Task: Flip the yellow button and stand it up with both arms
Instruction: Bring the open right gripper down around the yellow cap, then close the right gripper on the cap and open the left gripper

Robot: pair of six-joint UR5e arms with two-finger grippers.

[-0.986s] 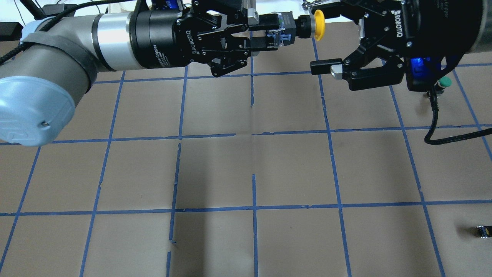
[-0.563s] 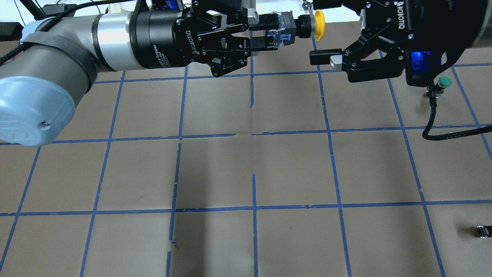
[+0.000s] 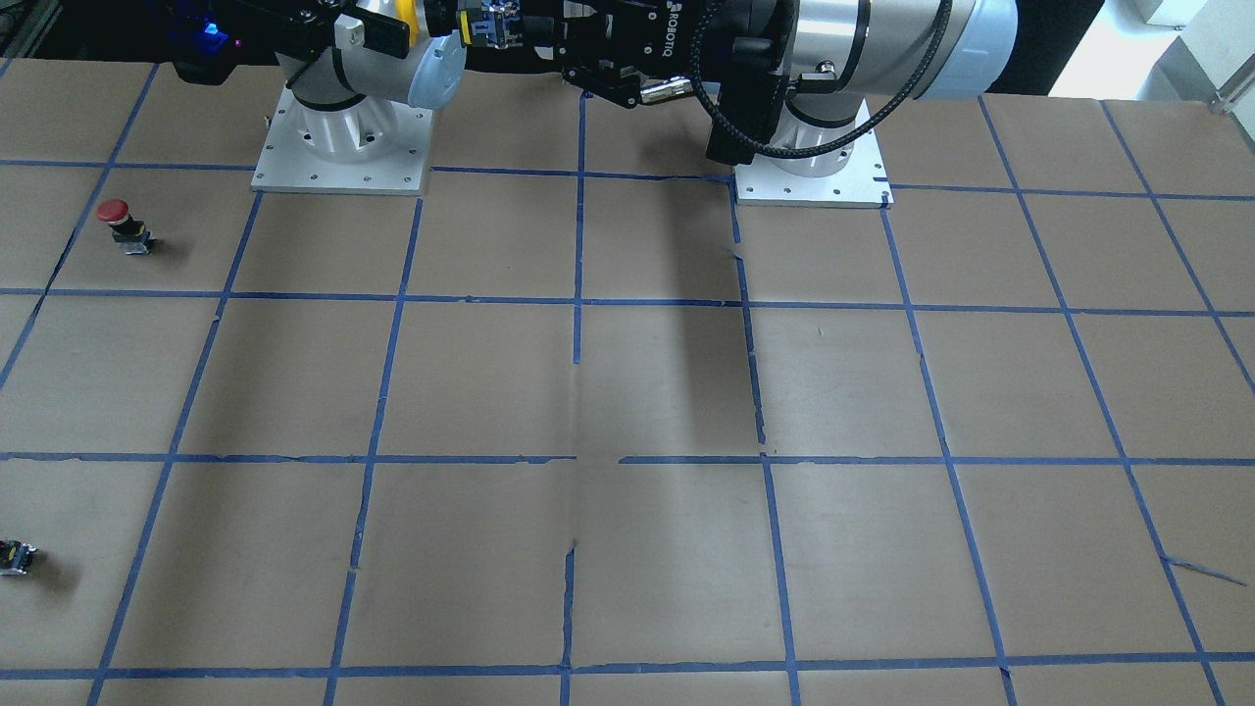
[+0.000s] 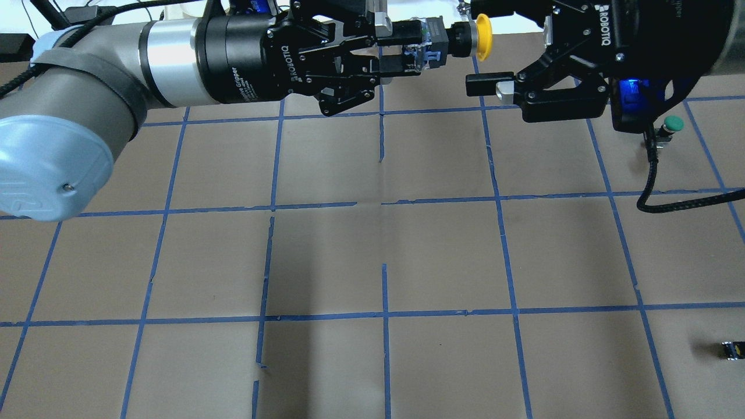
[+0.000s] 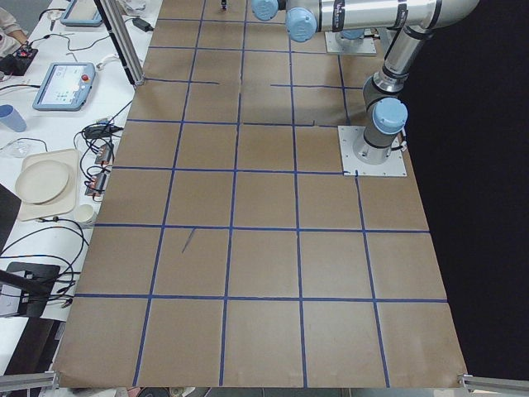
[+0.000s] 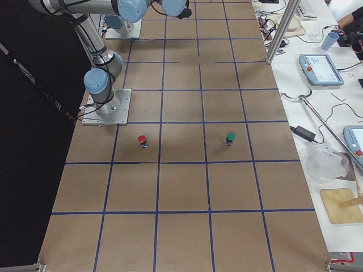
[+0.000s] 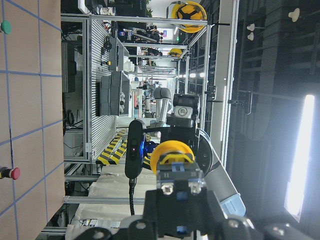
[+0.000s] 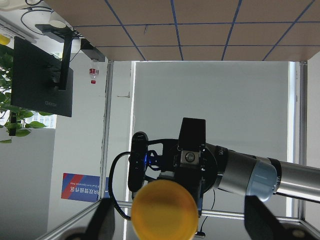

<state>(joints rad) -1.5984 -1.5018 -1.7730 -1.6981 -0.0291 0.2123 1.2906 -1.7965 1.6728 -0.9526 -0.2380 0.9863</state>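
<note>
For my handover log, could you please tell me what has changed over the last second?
The open right pincer shifted up the view and slightly towards the robot's left, baring more of the green-capped button on the table. The left pincer stayed shut on the grey body of the yellow mushroom-head push button, neither one moving.

The left arm [image 5: 402, 55] stands on a base plate [image 5: 397, 165] on gridded table [image 5: 248, 248].
</note>
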